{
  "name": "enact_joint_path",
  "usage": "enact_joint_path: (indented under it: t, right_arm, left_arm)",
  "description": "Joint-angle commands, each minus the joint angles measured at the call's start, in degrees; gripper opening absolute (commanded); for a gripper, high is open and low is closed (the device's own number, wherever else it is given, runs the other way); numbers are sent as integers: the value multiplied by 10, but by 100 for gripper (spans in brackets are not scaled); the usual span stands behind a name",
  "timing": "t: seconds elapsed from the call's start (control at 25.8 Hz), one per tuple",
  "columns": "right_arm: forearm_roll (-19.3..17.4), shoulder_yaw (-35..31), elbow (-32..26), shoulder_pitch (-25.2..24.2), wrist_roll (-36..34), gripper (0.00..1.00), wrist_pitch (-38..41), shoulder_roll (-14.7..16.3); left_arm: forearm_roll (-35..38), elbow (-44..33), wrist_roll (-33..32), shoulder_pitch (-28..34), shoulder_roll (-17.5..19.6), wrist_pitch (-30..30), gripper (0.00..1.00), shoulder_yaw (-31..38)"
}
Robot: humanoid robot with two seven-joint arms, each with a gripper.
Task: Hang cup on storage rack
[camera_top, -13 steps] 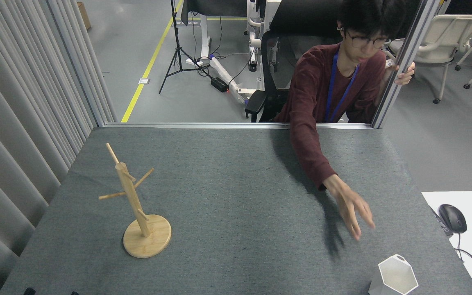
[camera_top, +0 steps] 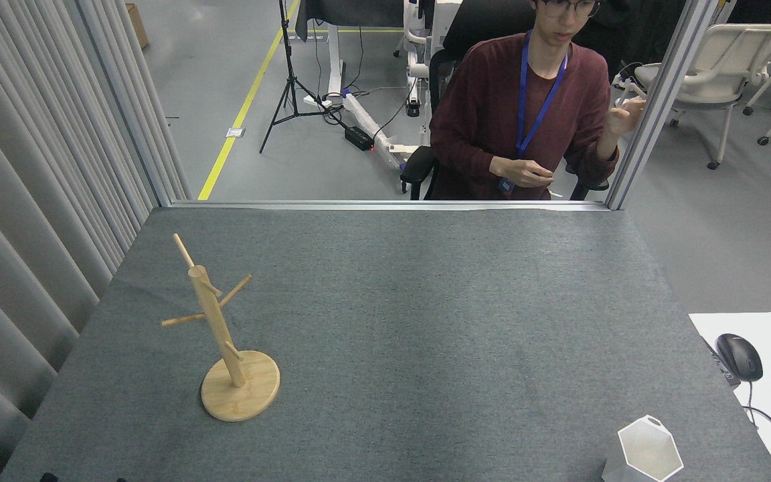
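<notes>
Only the left gripper's two fingertips are caught in the head view, so just how open the grippers are or what's being held can't be told. Compared with half a second back, the person's (camera_top: pixel 526 100) arm has been pulled off the table (camera_top: pixel 392 321); one hand (camera_top: pixel 523 173) is now held at the chest and the other is raised by the frame post (camera_top: pixel 653 100). Rack and cup haven't been shifted. No readable writing or brand is spotted anywhere, just a blue lanyard. Counted: one rack (camera_top: pixel 225 335) at about 8 o'clock on the mat, standing upright with five pegs showing; one cup (camera_top: pixel 646 452) at 5 o'clock, right at the near edge, upright, partly cut off by the frame, well apart from the rack. One mouse (camera_top: pixel 739 356) is seen on the side desk at 4 o'clock.
</notes>
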State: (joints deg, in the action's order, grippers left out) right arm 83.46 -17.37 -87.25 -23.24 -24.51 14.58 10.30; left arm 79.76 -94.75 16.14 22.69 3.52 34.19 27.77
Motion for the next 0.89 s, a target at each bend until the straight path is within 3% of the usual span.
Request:
enact_joint_path:
  t: [0.0,0.85]
  right_arm:
    - [0,1,26,25,17,98,3,4]
    - [5,26,96,95,22,98,3,10]
  left_arm:
    - [0,3,0,0,0,0,99,1]
    - [-1,18,0,0,0,0,99,5]
